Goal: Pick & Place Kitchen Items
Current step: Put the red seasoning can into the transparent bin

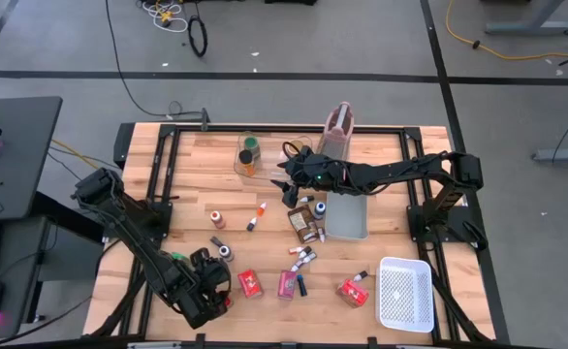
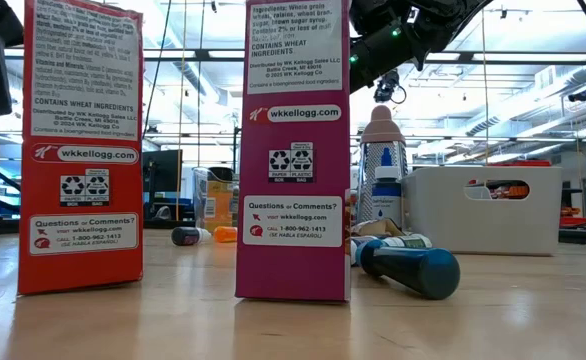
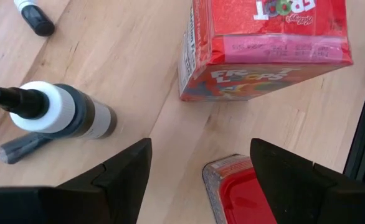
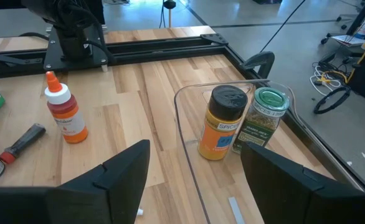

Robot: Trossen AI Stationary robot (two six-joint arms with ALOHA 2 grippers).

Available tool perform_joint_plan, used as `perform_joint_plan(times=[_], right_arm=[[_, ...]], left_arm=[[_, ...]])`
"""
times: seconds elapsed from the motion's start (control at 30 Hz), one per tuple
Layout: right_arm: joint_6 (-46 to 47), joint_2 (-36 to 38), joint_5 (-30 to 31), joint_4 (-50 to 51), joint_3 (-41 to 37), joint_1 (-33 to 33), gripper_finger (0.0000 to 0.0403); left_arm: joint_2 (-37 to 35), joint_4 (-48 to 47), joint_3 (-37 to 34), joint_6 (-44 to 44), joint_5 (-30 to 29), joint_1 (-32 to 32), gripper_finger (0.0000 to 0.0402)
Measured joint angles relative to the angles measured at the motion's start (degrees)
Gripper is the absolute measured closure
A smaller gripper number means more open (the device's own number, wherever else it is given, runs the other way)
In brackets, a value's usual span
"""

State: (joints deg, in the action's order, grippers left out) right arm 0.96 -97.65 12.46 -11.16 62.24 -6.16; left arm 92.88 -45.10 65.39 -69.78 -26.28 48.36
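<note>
Landmark: grey tray (image 1: pixel 346 219) at mid-desk.

Left claw (image 1: pixel 209 281) sits low at the desk's (image 1: pixel 381 145) near edge, well to the left of the tray. Fingers spread, nothing between them. In its wrist view a red-lidded jar (image 3: pixel 241 190) lies just ahead between the finger tips; whether it touches them cannot be told. A red cereal packet (image 3: pixel 263 46) stands past it, and a dark bottle with a white collar (image 3: pixel 58 115) stands upright nearby.

Right claw (image 1: pixel 289 184) hovers just left of the tray's far end, fingers spread, holding nothing. Its wrist view shows a clear bin (image 4: pixel 192 146) with two spice jars standing inside, touching: one yellow-bodied with a dark lid (image 4: pixel 223 121), one with a green lid (image 4: pixel 266 118). An orange bottle with a white cap (image 4: pixel 64 115) stands on the desk outside the bin.

Remaining kitchen items lie scattered left of and nearer than the tray: small bottles, a pink packet (image 1: pixel 288 284), and another red packet (image 1: pixel 353 292). White mesh basket (image 1: pixel 405 294) sits near-right of the tray; pinkish jug (image 1: pixel 339 126) beyond it.
</note>
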Motion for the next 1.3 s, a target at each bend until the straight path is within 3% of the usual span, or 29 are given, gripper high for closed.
perform_joint_plan(times=[0.27,0.5,0.7,0.87,1.1,1.3], right_arm=[[1.20,0.00,-0.03,-0.76,0.00,0.01,0.0140],[7.29,0.00,0.01,-10.27,0.00,-0.01,0.0140],[2.24,0.04,0.67,-18.98,0.00,-0.14,0.0140],[-1.22,0.04,5.60,-23.87,0.00,-0.16,0.0140],[-2.50,0.02,6.59,-20.62,0.00,-0.16,0.0140],[-7.47,0.02,6.04,-18.65,0.00,-0.12,0.0140]], left_arm=[[0.01,0.02,0.00,0.15,0.00,0.00,0.0123],[0.02,0.80,0.00,0.20,0.24,-0.02,0.0123],[0.00,6.27,0.02,3.72,-0.03,-0.02,0.0123],[0.00,7.52,0.04,4.23,-0.34,0.07,0.0123],[0.00,7.74,0.04,7.41,-4.72,0.55,0.0123],[0.84,9.52,0.04,8.54,-12.77,3.55,0.0123]])
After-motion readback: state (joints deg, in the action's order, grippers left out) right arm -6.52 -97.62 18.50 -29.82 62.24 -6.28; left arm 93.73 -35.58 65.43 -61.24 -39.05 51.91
